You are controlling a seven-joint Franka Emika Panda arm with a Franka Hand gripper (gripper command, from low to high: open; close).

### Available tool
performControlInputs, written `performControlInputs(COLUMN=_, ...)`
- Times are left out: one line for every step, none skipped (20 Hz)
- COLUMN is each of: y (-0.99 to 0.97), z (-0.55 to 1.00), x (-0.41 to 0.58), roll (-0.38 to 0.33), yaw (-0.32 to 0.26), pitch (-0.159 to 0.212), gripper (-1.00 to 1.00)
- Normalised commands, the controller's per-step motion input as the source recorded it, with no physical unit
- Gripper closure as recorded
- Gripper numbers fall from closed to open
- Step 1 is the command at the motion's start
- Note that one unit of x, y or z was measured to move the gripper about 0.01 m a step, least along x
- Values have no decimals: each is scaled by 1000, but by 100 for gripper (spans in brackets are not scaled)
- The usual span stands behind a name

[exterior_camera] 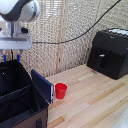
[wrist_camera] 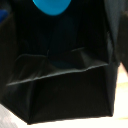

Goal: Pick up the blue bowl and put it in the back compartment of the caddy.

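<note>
Partly open and holding nothing, the gripper (exterior_camera: 11,58) hangs directly above the black fabric caddy (exterior_camera: 20,95), divider below.

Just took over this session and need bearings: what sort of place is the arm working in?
Probably a lab or workshop bench mocked up as a home: a light wooden table, a woven reed screen behind it, and household items, a black caddy, red cup and black appliance.
</note>
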Motion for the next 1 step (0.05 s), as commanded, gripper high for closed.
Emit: performControlInputs(y=-451, z=600, x=560, roll=-88, yaw=0, pitch=-174, gripper=-100)
